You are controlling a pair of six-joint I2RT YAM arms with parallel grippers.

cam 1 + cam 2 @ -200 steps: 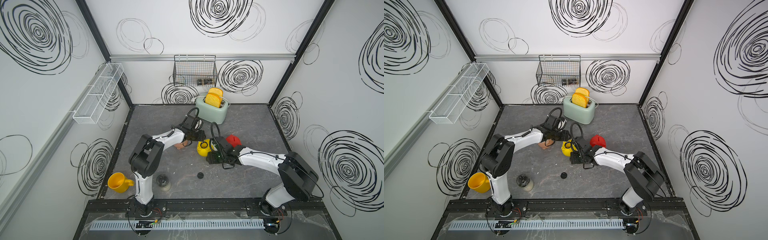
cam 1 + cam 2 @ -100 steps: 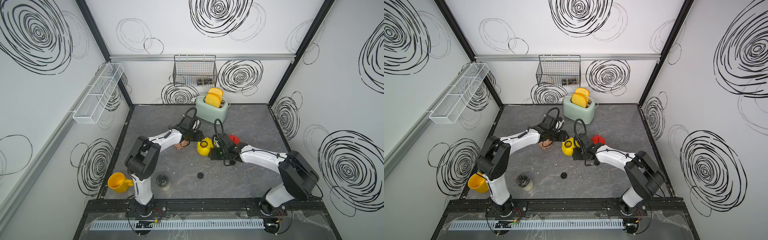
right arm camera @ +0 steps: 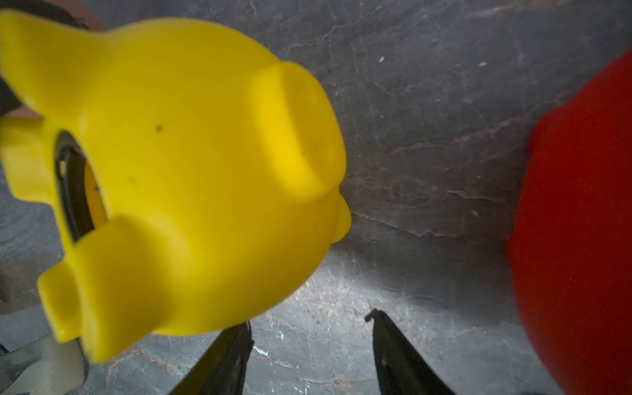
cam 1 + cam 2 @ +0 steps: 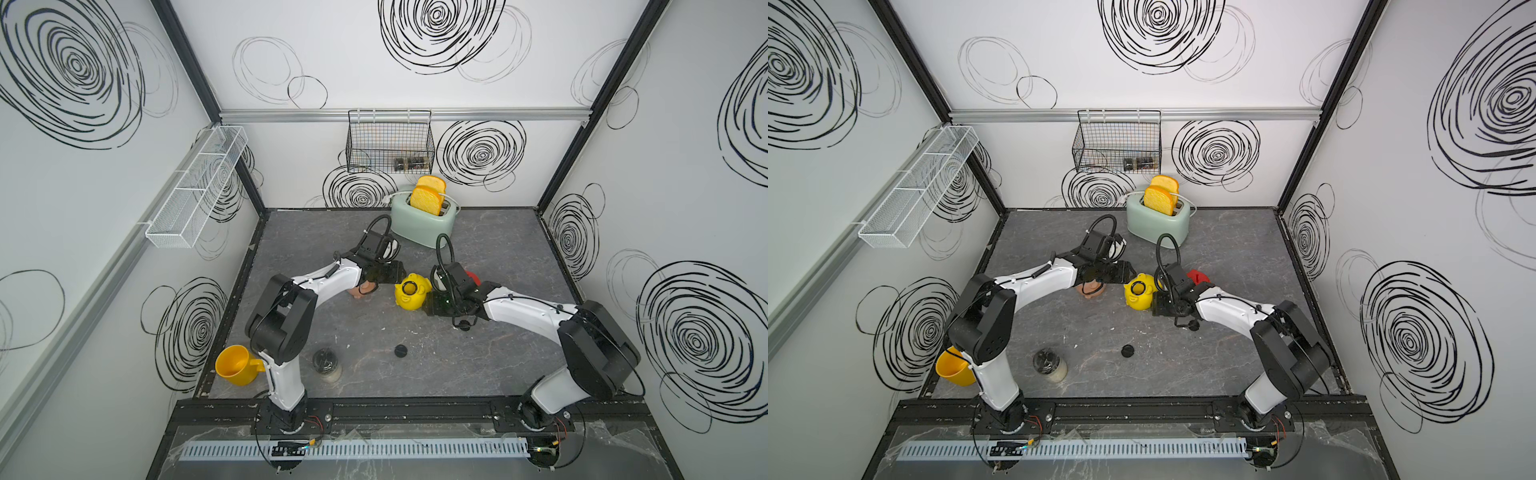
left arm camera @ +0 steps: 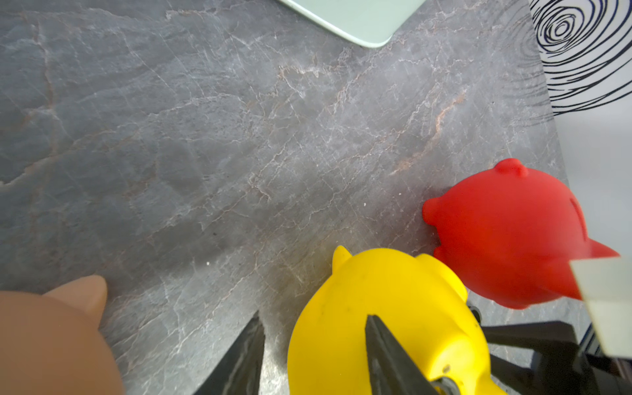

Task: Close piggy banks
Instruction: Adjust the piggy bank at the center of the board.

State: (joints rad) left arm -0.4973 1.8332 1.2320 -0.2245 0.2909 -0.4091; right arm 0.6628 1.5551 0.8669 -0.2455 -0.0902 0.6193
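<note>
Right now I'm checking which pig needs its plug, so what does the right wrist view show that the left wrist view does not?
Only the right wrist view shows the belly hole of the yellow piggy bank, open, with its yellow inside visible. Only the left wrist view shows a corner of the mint-green toaster. Both show the yellow piggy bank, part of the pale pink piggy bank, the red piggy bank and the grey table.

I see both arms stretched low, forward and inward: left arm (image 4: 320, 282) and right arm (image 4: 528, 309), elbows bent, wrists close together mid-field. Left tool (image 5: 313, 318): jaws apart. Right tool (image 3: 307, 318): jaws apart.
</note>
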